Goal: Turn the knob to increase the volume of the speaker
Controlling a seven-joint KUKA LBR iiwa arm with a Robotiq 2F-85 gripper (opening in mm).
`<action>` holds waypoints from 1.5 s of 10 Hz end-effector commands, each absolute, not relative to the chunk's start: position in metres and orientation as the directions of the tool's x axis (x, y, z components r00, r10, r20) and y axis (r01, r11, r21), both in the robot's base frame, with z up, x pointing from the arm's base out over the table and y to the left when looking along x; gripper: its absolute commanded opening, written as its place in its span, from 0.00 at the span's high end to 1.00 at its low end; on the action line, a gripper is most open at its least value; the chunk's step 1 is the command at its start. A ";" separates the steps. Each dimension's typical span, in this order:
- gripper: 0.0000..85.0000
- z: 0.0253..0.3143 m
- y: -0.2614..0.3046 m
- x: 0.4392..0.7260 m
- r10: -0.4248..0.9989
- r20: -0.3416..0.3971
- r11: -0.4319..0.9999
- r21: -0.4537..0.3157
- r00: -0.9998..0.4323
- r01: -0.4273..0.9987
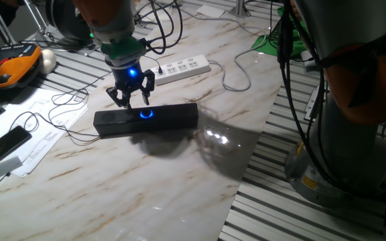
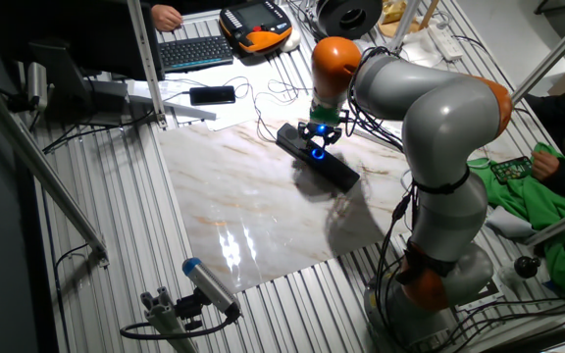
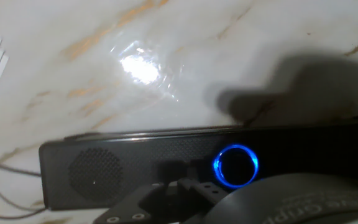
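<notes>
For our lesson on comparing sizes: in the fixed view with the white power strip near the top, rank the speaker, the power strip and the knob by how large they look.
1. speaker, largest
2. power strip, but it lies farther back, so apparent size understates it
3. knob, smallest

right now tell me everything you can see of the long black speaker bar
The long, low black rectangular speaker lies flat on the white marbled table, apart from the white power strip. Its face looks like matte mesh, with a round grille near one end. A small round knob with a glowing blue ring sits at its middle. The gripper hovers just above the knob; contact is unclear.
</notes>
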State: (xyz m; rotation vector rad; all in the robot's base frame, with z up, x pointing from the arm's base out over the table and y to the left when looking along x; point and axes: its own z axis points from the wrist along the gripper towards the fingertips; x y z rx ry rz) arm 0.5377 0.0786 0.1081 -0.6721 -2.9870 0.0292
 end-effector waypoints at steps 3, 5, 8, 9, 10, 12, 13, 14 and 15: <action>0.40 0.109 0.079 0.538 -0.077 0.079 0.996 -0.029 -0.994 -0.080; 0.40 0.109 0.079 0.538 -0.120 0.070 0.992 -0.035 -0.990 -0.123; 0.40 0.109 0.080 0.538 -0.193 0.087 0.980 -0.039 -0.977 -0.196; 0.40 0.109 0.080 0.538 -0.215 0.095 0.975 -0.032 -0.972 -0.219; 0.40 0.109 0.080 0.538 -0.268 0.099 0.962 -0.033 -0.958 -0.272; 0.40 0.109 0.080 0.538 -0.324 0.106 0.943 -0.044 -0.940 -0.330; 0.40 0.109 0.080 0.539 -0.341 0.107 0.936 -0.053 -0.934 -0.348; 0.40 0.107 0.079 0.541 -0.373 0.104 0.922 -0.065 -0.922 -0.381; 0.40 0.107 0.078 0.542 -0.393 0.103 0.914 -0.059 -0.914 -0.400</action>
